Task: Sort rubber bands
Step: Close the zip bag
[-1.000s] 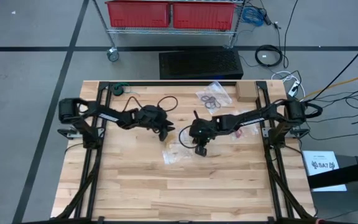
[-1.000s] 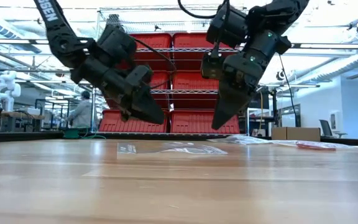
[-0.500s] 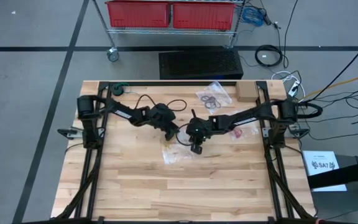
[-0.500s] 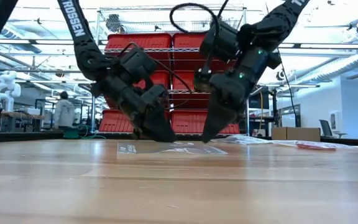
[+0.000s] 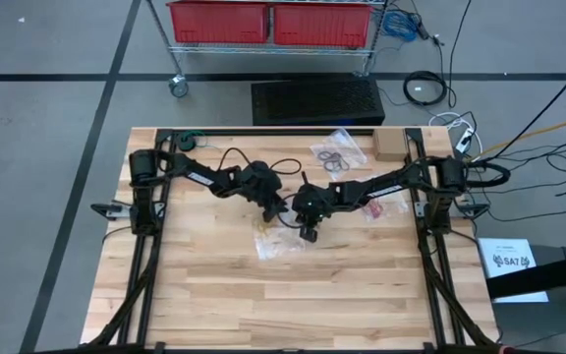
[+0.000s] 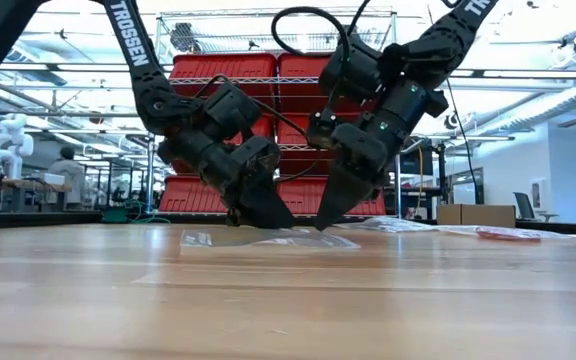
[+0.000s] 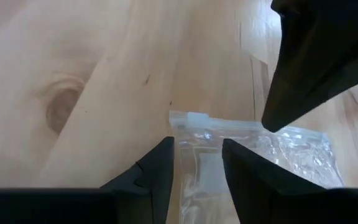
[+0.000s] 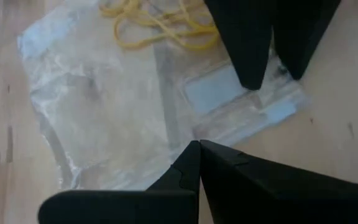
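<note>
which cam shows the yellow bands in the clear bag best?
Right wrist view: the yellow rubber bands lie in plain sight on or in the clear bag, next to the left gripper. High view gives only a yellowish speck; low and left wrist views show just the bag.

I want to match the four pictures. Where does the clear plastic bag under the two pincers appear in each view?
High view: clear plastic bag at table centre, just below both pincers.
Low view: a flat shiny strip on the wood, under the pincer tips.
Left wrist view: lower centre, between and beyond the left pincer fingers.
Right wrist view: fills the upper left; yellow rubber bands on it.
Shared landmark: the bag's white sealed edge.
</note>
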`<state>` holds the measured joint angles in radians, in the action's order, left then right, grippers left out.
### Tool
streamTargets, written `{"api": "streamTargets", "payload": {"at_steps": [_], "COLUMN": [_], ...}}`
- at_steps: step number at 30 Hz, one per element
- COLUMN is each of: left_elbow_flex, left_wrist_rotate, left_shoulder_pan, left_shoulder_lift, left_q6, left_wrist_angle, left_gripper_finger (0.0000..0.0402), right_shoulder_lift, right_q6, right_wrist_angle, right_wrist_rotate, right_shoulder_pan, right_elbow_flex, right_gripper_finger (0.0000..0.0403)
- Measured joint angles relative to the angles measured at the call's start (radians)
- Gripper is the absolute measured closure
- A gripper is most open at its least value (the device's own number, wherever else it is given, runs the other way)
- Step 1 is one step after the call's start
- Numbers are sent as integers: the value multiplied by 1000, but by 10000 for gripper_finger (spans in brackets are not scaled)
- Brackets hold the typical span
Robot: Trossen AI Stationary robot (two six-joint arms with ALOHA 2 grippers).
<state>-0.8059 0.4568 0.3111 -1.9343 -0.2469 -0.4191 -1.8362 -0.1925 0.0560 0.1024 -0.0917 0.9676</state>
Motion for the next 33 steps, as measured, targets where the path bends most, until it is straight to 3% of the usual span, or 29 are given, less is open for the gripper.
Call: {"api": "streamTargets", "payload": {"at_steps": [4, 10, 22, 25, 28, 33], "left_elbow_flex": [1, 3, 9, 7, 8, 7], "left_wrist_rotate": [-1, 3, -47, -111, -170, -201], "left_shoulder_pan": [-3, -6, -7, -6, -6, -6], "left_shoulder_lift": [-1, -2, 81, 135, 180, 249], "left_q6": [26, 82, 136, 176, 205, 229], "left_wrist_angle": [7, 17, 80, 154, 234, 264], "left_gripper_finger": [298, 391, 399, 400, 400, 401], "right_shoulder_lift": [0, 0, 57, 96, 134, 161], "right_q6": [13, 14, 28, 58, 64, -28], "right_wrist_angle": [-1, -32, -23, -35, -148, -533], "right_wrist_rotate": [-2, -1, -92, -214, -339, -289], "right_shoulder_pan": [-4, -18, -26, -8, 22, 27], "right_elbow_flex": [0, 0, 1, -1, -64, -294], "right_gripper_finger": [403, 403, 403, 403, 403, 403]}}
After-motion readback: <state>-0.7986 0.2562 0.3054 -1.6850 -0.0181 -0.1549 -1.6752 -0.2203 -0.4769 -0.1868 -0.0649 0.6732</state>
